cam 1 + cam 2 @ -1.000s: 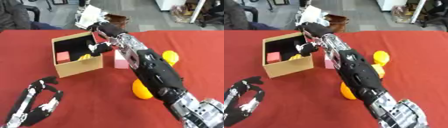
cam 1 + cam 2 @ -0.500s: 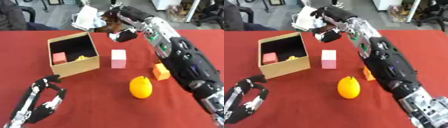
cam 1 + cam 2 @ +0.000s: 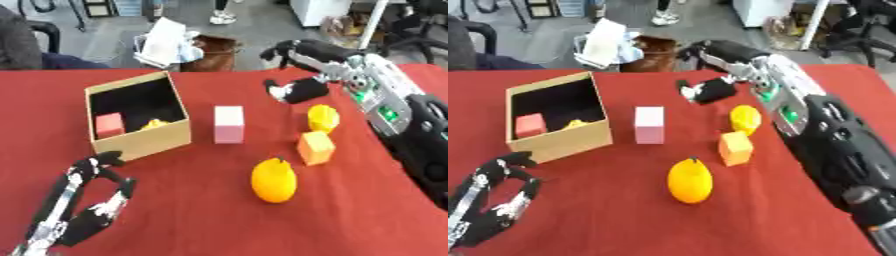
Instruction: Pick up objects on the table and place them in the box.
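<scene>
An open cardboard box (image 3: 144,141) stands at the left on the red table, with a red cube (image 3: 109,125) and a small yellow thing (image 3: 154,123) inside. Right of it stands a pink block (image 3: 229,124). Further right lie a yellow object (image 3: 322,118), an orange cube (image 3: 316,147) and an orange fruit (image 3: 274,180). My right hand (image 3: 302,89) hovers above the table behind the yellow object, fingers relaxed and holding nothing. At the lower left my left hand (image 3: 83,212) rests open, fingers up.
Behind the table's far edge are a white bag (image 3: 166,42) and a brown basket (image 3: 213,54) on the floor. My right forearm (image 3: 398,115) fills the table's right side. Bare red cloth (image 3: 192,210) lies in front of the box.
My right hand has drawn back from over the box to the right, past the pink block, and is empty. The view has also shifted. The left hand stays put.
</scene>
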Robot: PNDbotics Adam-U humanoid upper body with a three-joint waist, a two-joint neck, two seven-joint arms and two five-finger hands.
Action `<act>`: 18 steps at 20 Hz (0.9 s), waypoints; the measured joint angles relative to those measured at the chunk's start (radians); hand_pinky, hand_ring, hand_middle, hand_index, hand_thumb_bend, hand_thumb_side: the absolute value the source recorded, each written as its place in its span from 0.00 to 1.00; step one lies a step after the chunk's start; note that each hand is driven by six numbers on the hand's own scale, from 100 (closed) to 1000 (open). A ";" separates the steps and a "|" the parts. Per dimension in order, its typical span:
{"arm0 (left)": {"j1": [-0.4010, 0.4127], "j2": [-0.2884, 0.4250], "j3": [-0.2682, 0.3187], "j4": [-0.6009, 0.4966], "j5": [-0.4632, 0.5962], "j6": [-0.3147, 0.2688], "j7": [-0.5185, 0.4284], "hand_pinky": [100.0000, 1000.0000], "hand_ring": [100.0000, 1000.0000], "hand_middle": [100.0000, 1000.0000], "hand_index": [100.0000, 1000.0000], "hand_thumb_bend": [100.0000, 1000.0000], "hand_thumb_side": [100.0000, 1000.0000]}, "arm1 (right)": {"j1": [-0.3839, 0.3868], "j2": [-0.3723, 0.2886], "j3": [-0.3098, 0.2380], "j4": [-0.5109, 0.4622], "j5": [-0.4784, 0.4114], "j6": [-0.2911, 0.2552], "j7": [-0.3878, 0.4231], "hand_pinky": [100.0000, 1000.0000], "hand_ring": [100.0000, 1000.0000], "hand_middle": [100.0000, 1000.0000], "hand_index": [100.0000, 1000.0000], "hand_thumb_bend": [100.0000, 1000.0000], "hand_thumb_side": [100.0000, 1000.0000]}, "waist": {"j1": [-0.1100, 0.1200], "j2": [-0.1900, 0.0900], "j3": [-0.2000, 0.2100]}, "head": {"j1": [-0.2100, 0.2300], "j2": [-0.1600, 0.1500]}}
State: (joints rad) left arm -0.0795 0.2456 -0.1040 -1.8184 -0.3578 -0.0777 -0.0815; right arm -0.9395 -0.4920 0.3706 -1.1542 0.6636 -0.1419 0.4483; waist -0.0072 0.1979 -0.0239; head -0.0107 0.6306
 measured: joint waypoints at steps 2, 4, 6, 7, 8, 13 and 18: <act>0.000 0.000 0.001 0.000 0.000 0.000 0.001 0.76 0.57 0.65 0.84 0.28 0.57 | 0.056 -0.052 -0.012 0.001 -0.033 -0.006 0.006 0.75 0.72 0.83 0.93 0.00 0.54 | 0.000 0.000 0.002 | -0.003 -0.001; 0.000 0.000 0.001 0.000 0.000 0.000 0.001 0.76 0.57 0.65 0.84 0.28 0.57 | 0.112 -0.107 -0.026 -0.008 -0.067 -0.004 0.004 0.75 0.72 0.82 0.93 0.00 0.54 | 0.000 0.000 0.008 | -0.010 -0.007; -0.001 0.000 0.000 0.000 0.000 -0.001 0.001 0.76 0.57 0.65 0.84 0.28 0.57 | 0.166 -0.159 -0.038 -0.033 -0.101 0.004 -0.002 0.75 0.72 0.82 0.93 0.00 0.55 | 0.000 0.000 0.016 | -0.018 -0.008; -0.002 0.000 -0.002 0.000 0.000 -0.001 0.000 0.76 0.57 0.65 0.84 0.28 0.57 | 0.192 -0.182 -0.044 -0.048 -0.117 0.010 -0.006 0.75 0.72 0.82 0.93 0.00 0.55 | 0.000 0.000 0.019 | -0.022 -0.008; -0.002 0.000 -0.002 0.000 0.000 -0.002 -0.001 0.76 0.57 0.65 0.84 0.28 0.57 | 0.218 -0.201 -0.050 -0.063 -0.134 0.017 -0.010 0.75 0.72 0.82 0.93 0.00 0.55 | 0.000 0.000 0.023 | -0.026 -0.009; -0.003 0.000 -0.004 0.000 0.000 -0.004 -0.006 0.76 0.57 0.65 0.84 0.28 0.57 | 0.281 -0.234 -0.058 -0.100 -0.189 0.058 -0.014 0.74 0.72 0.82 0.93 0.00 0.55 | 0.000 0.000 0.032 | -0.041 -0.009; -0.004 0.000 -0.008 0.000 0.001 -0.004 -0.008 0.76 0.57 0.65 0.84 0.28 0.57 | 0.261 -0.224 -0.058 -0.076 -0.182 0.072 -0.021 0.75 0.72 0.82 0.93 0.00 0.54 | 0.000 0.000 0.036 | -0.048 -0.009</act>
State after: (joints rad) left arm -0.0832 0.2456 -0.1124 -1.8184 -0.3570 -0.0822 -0.0899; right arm -0.6788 -0.7156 0.3122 -1.2307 0.4812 -0.0697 0.4277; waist -0.0069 0.1981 0.0119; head -0.0592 0.6216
